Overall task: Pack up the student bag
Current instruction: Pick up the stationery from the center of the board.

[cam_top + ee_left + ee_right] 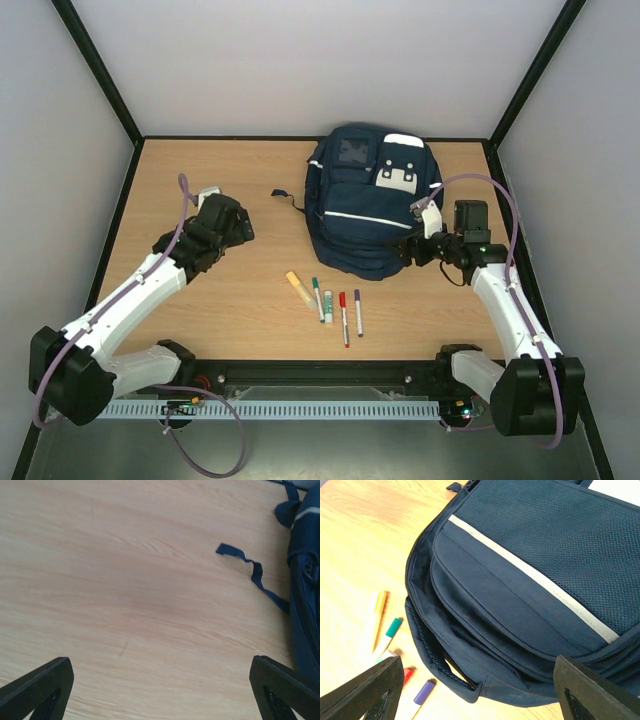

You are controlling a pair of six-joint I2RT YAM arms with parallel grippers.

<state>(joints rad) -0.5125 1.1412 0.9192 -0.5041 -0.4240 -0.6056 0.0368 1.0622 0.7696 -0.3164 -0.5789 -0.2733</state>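
Note:
The student bag [368, 205], navy blue with white stripes and grey patches, lies flat at the back middle of the table. Its near end fills the right wrist view [520, 575], where a seam gapes along the left side. My right gripper [410, 250] hovers at that end, open, its jaws standing over the bag's near bottom edge with nothing pinched [479, 680]. My left gripper [240, 228] is open over bare wood [160, 680], left of the bag. A loose bag strap [252, 572] trails ahead of it.
Several markers lie in a row in front of the bag: yellow [298, 287], green [318, 298], red [343, 317], purple [358, 312]. The right wrist view shows their caps beside the bag, yellow [379, 607] and purple [424, 691] among them. Black-framed walls enclose the table [200, 300].

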